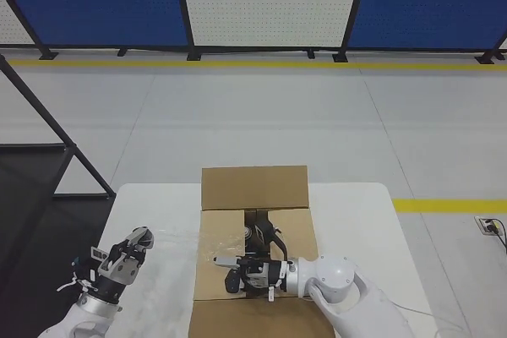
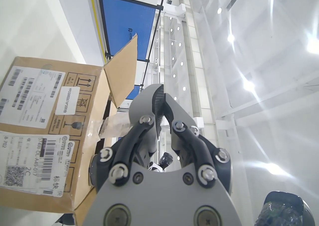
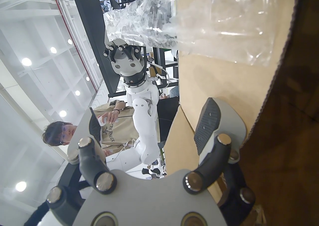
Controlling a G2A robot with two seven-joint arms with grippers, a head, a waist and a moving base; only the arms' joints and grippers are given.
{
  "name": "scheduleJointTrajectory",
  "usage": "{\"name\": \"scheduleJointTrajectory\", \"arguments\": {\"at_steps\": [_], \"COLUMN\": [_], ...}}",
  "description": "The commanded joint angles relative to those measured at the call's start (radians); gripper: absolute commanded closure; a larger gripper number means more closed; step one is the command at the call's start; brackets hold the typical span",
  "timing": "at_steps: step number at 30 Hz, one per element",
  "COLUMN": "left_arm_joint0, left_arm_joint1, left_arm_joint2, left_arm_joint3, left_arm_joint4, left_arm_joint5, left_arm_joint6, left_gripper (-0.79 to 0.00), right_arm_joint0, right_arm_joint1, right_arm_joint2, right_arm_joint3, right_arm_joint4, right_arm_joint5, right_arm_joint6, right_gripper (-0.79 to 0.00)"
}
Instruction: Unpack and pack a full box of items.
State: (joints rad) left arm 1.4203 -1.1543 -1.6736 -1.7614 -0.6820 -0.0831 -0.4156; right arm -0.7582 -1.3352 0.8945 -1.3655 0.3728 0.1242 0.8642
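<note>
A brown cardboard box [image 1: 253,188] stands mid-table with its flaps folded out. Its labelled side [image 2: 49,102] is seen in the left wrist view. My right gripper [image 1: 226,263] hovers over the box's left flap [image 3: 224,82], open [image 3: 152,124], with nothing between its fingers. A strip of crinkled clear tape [image 3: 174,20] stretches off that flap's edge [image 1: 179,240]. My left gripper [image 1: 138,239] is above the table left of the box, shut on the end of that tape. Something dark [image 1: 260,229] sits in the box's opening; I cannot tell what it is.
The white table [image 1: 152,211] has bare room left and right of the box. A black frame [image 1: 34,152] stands beside the table's left side. A person [image 3: 112,127] sits beyond the left arm [image 3: 144,117], not touching anything on the table.
</note>
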Motion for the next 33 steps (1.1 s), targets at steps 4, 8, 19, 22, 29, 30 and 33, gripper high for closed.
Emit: {"name": "scheduleJointTrajectory", "arguments": {"at_steps": [4, 8, 19, 22, 29, 30, 33], "left_arm_joint0": [-0.001, 0.001, 0.011, 0.013, 0.021, 0.022, 0.025], "left_arm_joint1": [-0.001, -0.002, -0.004, -0.005, -0.007, -0.007, -0.008], "left_arm_joint2": [-0.002, -0.007, -0.021, -0.024, -0.033, -0.035, -0.038], "left_arm_joint3": [0.000, -0.005, -0.026, -0.033, -0.044, -0.045, -0.050], "left_arm_joint4": [-0.012, -0.023, -0.048, -0.055, -0.071, -0.074, -0.080], "left_arm_joint5": [0.000, -0.001, -0.007, -0.010, -0.019, -0.021, -0.024], "left_arm_joint6": [-0.007, -0.014, -0.029, -0.031, -0.037, -0.037, -0.038], "left_gripper": [0.000, 0.000, 0.000, 0.000, 0.000, 0.000, 0.000], "right_arm_joint0": [0.000, 0.001, 0.010, 0.011, 0.014, 0.014, 0.014], "right_arm_joint1": [-0.001, -0.002, -0.007, -0.008, -0.011, -0.011, -0.012], "right_arm_joint2": [0.003, 0.004, 0.000, -0.001, -0.001, -0.001, 0.000], "right_arm_joint3": [0.000, 0.000, 0.013, 0.014, 0.017, 0.017, 0.018], "right_arm_joint4": [-0.003, -0.006, -0.006, -0.007, -0.011, -0.011, -0.012], "right_arm_joint5": [0.002, 0.004, 0.011, 0.013, 0.015, 0.015, 0.015], "right_arm_joint6": [0.001, 0.004, 0.007, 0.008, 0.011, 0.011, 0.012], "right_gripper": [-0.785, -0.785, -0.785, -0.785, -0.785, -0.785, -0.785]}}
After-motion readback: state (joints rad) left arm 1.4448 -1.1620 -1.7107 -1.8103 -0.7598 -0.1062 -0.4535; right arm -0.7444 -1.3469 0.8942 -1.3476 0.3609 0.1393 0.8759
